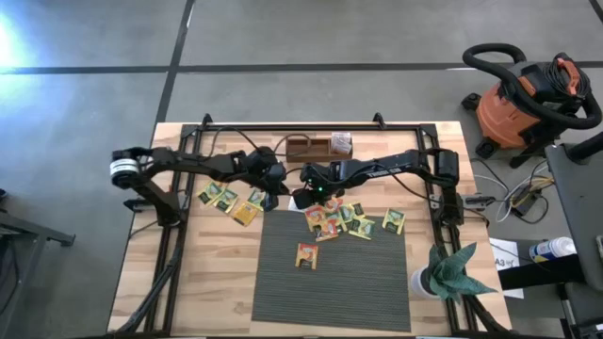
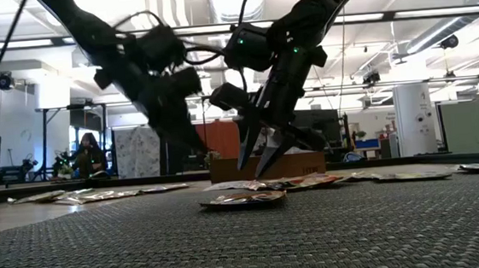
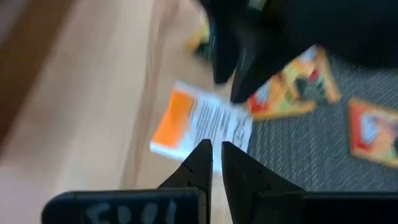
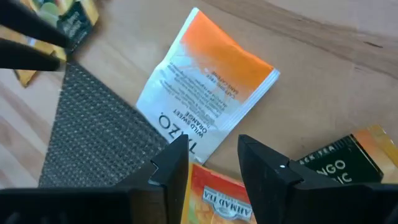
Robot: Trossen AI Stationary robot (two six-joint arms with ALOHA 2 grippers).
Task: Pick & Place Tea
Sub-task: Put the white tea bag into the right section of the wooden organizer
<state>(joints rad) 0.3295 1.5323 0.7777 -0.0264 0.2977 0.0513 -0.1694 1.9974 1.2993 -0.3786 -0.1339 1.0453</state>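
Orange and white, one tea sachet (image 4: 202, 87) lies flat on the wooden tabletop (image 1: 207, 273), with one corner on the edge of the grey woven mat (image 1: 334, 282). The right gripper (image 4: 211, 152) hangs just above this sachet. Its fingers (image 4: 264, 163) are released, with a clear gap between them, and they grasp nothing. In the low view the tips point down and do not touch the surface.

The left gripper (image 3: 212, 149) is close beside it, on the wooden side of the mat edge, and points at the same sachet. Its fingers are almost together, only a thin slit shows, and nothing is between them.

The other tea sachets are in three places. A small group of yellow-green sachets (image 1: 231, 201) lies on the bare wood near the left gripper. A bigger cluster (image 1: 350, 221) lies along the far edge of the mat, partly overlapping. One single sachet (image 1: 306, 254) lies alone nearer the middle of the mat. The brown wooden tray (image 1: 316, 146) stands at the far edge of the tabletop, well apart from the mat.
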